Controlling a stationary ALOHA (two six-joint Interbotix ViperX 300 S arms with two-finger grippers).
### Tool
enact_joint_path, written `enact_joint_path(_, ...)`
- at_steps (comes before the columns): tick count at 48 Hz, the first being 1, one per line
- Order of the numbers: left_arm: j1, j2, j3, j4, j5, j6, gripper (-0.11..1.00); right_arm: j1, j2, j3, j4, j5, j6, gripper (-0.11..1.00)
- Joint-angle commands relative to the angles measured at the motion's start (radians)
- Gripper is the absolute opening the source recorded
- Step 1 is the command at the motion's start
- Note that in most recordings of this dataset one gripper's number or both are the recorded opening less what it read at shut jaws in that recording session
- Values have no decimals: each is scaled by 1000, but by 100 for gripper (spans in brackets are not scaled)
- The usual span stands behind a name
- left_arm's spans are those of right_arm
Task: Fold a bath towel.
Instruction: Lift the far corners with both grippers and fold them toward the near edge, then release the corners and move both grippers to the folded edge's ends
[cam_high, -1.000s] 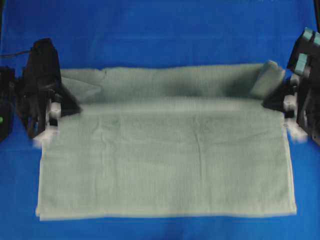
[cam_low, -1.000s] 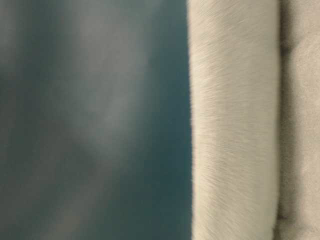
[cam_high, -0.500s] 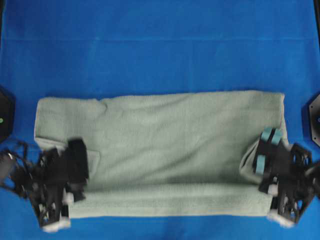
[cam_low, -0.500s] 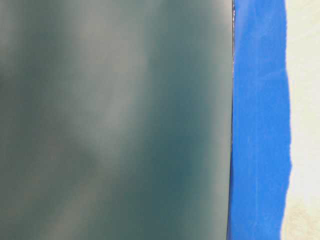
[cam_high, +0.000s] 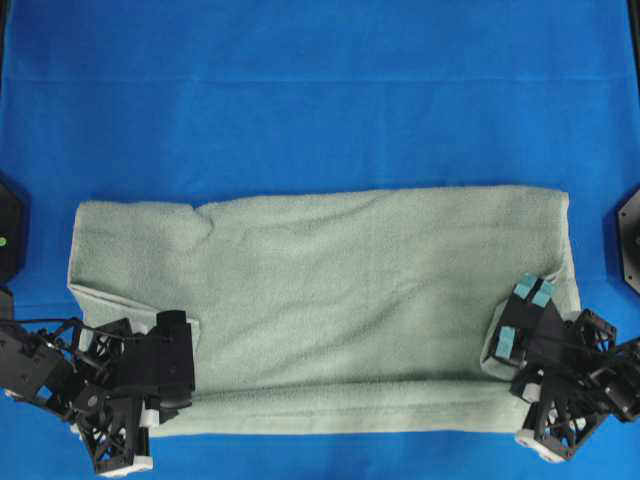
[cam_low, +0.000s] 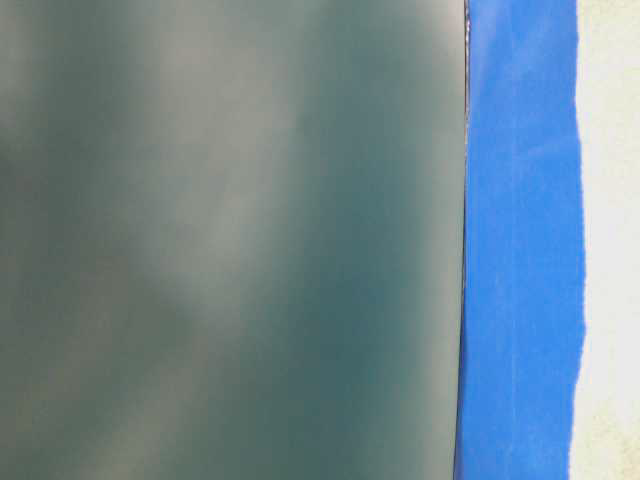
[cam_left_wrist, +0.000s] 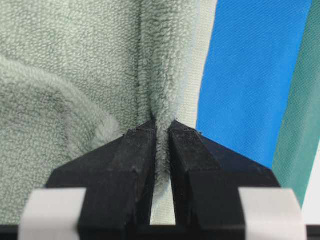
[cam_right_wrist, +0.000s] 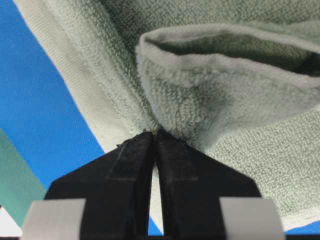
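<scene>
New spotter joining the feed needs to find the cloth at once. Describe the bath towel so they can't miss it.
Start with the bright blue table cover filling the overhead view. The bath towel is the wide pale sage-green rectangle of fuzzy terry lying across its lower half, folded over with a strip of lower layer showing along the near edge. It is the only cloth there, pinched at its near corners by the left hand and right hand.

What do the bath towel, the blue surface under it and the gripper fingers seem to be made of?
Bath towel: looks like terry cloth, with a fuzzy looped pile and a flat, lighter woven hem.
Blue surface: probably a matte fabric sheet; a faint crease line shows.
Gripper fingers: apparently hard black plastic, matte, with slightly rough edges; the exact material is uncertain.
</scene>
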Motion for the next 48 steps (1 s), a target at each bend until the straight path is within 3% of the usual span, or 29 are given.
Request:
enact_joint_path(1, -17, -9, -2, -2, -6, 0, 7, 15, -6, -2, 2, 0, 6, 4)
enact_joint_path(3, -17, -9, -3, -2, -9, 0, 14, 17, -6, -5, 0, 3, 6, 11)
enact_joint_path(10, -18, -28, -18, -3, 3, 2, 58, 28, -9, -20, -2, 12, 6, 54)
enact_joint_path(14, -21, -67, -34, -3, 29, 12, 78, 34, -20, -41, -2, 48, 6, 67)
enact_joint_path(18, -18, -120, -49, -2, 67, 25, 75, 35, -44, -71, -23, 126, 6, 63)
enact_joint_path(22, -8, -189, -60, 15, 112, 35, 71, 35, -81, -103, -89, 222, 6, 63)
enact_joint_path(29, 77, -316, -38, 31, 144, 109, 69, 23, -179, -143, -282, 425, 11, 64)
enact_joint_path(32, 138, -364, -14, 31, 143, 176, 69, 5, -224, -138, -360, 486, 11, 64)
enact_joint_path(34, 179, -388, -3, 31, 143, 222, 69, -21, -259, -126, -413, 525, 11, 64)
enact_joint_path(40, 313, -446, 26, 31, 138, 365, 69, -121, -341, -69, -502, 546, 6, 64)
enact_joint_path(48, 543, -445, 60, 31, 123, 528, 69, -319, -399, 41, -545, 494, -25, 63)
